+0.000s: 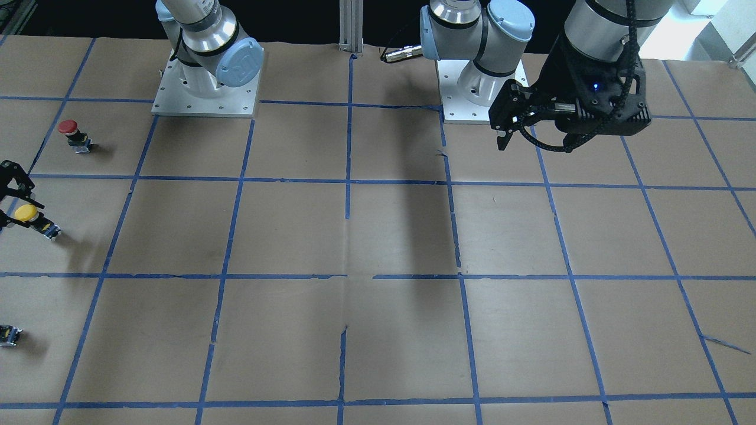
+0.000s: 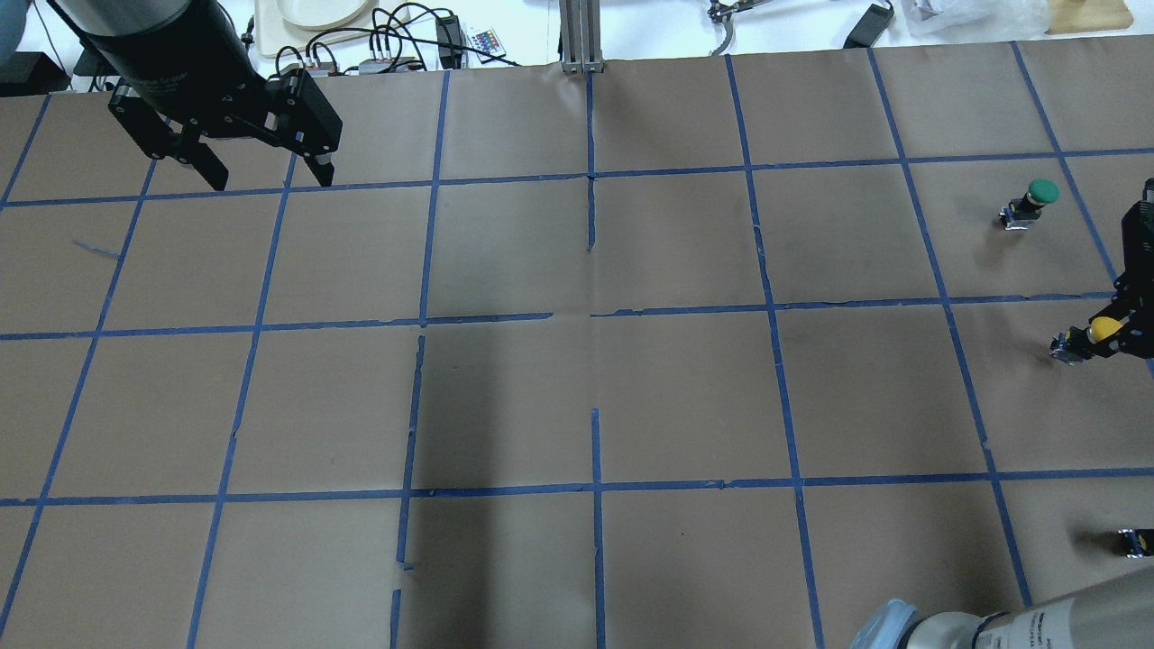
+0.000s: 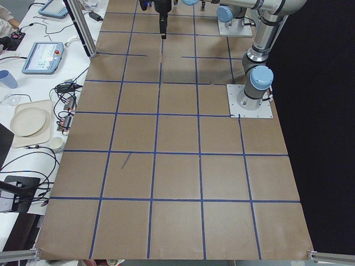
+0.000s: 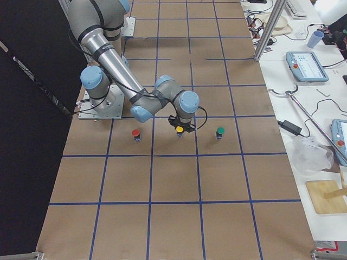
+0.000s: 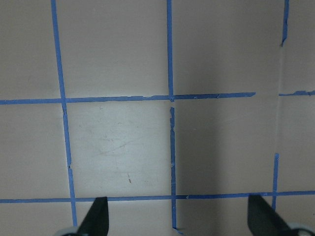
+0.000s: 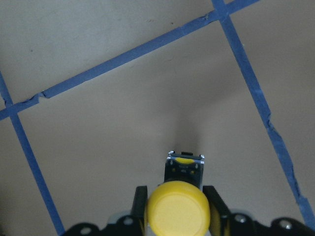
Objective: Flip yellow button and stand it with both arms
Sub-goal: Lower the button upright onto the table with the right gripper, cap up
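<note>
**A:** Brown paper covers the worktop (image 1: 378, 236), ruled into squares with blue tape. What about the right end effector (image 6: 176, 199)?

**B:** Its fingers (image 6: 215, 206) are closed on either side of the yellow button (image 6: 177, 210), gripping its round cap. The cap is glossy yellow. A black block body juts down past the fingertips, with a pale edge and a small yellow spot at its end. The button stands nearly upright.

**A:** And around it?

**B:** A red-capped button (image 1: 71, 134) stands near it on the robot's side and a green-capped button (image 2: 1032, 200) on the far side. The left end effector (image 2: 266, 176) hangs well apart across the worktop, spread wide with nothing between its fingers.
</note>
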You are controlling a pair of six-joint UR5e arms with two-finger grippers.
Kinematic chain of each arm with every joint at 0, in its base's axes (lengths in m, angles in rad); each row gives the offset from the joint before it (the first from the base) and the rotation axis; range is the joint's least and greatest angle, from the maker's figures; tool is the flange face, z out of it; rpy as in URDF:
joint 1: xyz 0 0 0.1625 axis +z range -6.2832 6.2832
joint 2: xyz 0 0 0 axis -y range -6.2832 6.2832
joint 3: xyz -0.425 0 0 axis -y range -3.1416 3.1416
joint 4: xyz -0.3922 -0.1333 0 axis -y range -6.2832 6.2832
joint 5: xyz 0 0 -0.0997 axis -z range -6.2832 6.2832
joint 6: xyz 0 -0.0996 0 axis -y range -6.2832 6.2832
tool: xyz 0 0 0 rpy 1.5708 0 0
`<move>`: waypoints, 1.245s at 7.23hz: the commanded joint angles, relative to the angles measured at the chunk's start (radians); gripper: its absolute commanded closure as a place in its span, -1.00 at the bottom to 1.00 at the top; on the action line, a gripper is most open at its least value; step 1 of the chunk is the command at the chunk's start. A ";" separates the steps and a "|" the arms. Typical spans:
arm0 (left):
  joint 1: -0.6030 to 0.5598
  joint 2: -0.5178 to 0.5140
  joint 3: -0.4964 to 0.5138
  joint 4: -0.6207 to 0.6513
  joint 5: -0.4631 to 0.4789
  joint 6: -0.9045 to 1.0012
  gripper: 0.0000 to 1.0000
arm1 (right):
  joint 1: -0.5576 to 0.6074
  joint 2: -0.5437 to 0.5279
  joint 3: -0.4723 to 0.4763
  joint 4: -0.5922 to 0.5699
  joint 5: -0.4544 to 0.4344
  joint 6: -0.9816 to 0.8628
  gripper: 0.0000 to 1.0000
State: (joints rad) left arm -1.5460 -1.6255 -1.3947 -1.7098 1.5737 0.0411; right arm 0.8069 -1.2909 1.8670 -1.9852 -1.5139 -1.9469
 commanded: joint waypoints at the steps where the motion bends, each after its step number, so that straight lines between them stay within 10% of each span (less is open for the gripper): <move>1: 0.000 0.000 0.002 -0.001 0.000 0.000 -0.99 | 0.000 0.005 0.000 -0.001 0.000 -0.044 0.42; 3: 0.000 0.000 0.003 0.001 -0.001 0.000 -0.99 | 0.002 0.012 0.000 0.000 0.012 -0.044 -0.07; 6: 0.000 0.000 0.003 0.001 -0.001 0.000 -0.99 | 0.002 0.010 -0.002 0.000 0.012 -0.043 -0.25; 8: 0.000 0.000 0.003 0.001 -0.001 0.000 -0.99 | 0.002 -0.004 -0.006 0.003 0.030 -0.026 -0.97; 9: 0.000 0.000 0.003 0.001 -0.001 -0.001 -0.99 | 0.002 -0.007 -0.031 0.011 0.031 -0.008 -0.98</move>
State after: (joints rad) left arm -1.5463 -1.6260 -1.3914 -1.7088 1.5723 0.0411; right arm 0.8084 -1.2925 1.8559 -1.9803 -1.4889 -1.9710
